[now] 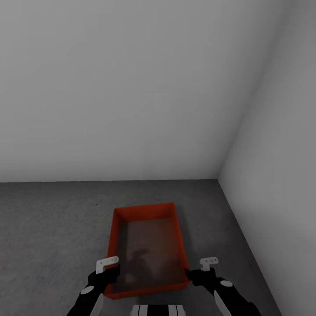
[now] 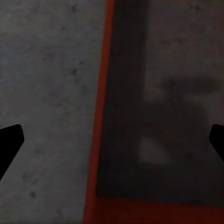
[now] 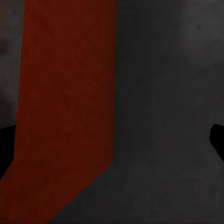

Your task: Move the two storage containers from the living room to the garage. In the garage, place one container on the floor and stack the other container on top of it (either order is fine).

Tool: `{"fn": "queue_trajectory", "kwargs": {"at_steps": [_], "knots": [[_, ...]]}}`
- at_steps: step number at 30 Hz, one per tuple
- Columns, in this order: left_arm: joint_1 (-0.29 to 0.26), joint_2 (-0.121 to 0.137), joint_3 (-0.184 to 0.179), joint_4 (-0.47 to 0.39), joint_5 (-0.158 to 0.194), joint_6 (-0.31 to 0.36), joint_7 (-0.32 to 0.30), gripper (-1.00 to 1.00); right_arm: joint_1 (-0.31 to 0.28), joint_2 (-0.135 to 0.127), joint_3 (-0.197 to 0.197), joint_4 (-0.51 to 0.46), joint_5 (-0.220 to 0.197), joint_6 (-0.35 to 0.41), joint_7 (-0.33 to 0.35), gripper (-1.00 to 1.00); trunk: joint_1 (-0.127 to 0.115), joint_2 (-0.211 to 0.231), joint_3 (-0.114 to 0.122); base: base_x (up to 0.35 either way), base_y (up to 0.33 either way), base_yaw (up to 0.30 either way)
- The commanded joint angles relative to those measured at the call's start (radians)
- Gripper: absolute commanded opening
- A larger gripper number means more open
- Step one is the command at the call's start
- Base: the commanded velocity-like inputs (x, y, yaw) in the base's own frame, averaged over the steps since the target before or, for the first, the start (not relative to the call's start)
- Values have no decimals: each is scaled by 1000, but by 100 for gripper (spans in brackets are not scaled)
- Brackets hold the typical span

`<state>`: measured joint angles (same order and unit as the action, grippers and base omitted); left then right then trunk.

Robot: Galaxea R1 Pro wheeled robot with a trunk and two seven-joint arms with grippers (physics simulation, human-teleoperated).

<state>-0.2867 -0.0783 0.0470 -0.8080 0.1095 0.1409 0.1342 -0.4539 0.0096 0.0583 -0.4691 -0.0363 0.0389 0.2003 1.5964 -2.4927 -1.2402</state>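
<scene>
Orange-red open-top plastic bin [image 1: 147, 250] lies lengthways ahead on grey concrete floor [image 1: 52, 228], between left gripper [image 2: 112, 140] and right gripper [image 3: 112, 140], both wide open, empty.

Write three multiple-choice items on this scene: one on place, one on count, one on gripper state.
1. The orange-red open-top rectangular bin rests on:
A. dark grey concrete floor
B. a wooden table
C. a blue sofa

2. Orange-red bins in the head view:
A. three
B. one
C. none

3. The left gripper is:
A. shut on the bin
B. shut on a cloth
C. open

Key: 1 A, grey concrete surrounds the bin near the white wall corner. 2 B, a single bin shows. 3 C, its fingertips stand wide apart astride the bin's wall.
</scene>
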Motion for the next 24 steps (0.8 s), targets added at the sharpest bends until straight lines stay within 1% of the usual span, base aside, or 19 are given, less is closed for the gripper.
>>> {"fn": "queue_trajectory", "kwargs": {"at_steps": [1,12,24], "knots": [[0,0,1,-2,10,5,2,100,0,0,2,-2,-3,4,1,100,0,0,-1,0,0,0],[0,1,4,0,10,6,3,100,0,0,2,-1,-4,4,1,100,0,0,-1,0,0,0],[0,2,4,20,10,7,2,100,0,0,2,-1,-4,4,1,100,0,0,-1,0,0,0]]}}
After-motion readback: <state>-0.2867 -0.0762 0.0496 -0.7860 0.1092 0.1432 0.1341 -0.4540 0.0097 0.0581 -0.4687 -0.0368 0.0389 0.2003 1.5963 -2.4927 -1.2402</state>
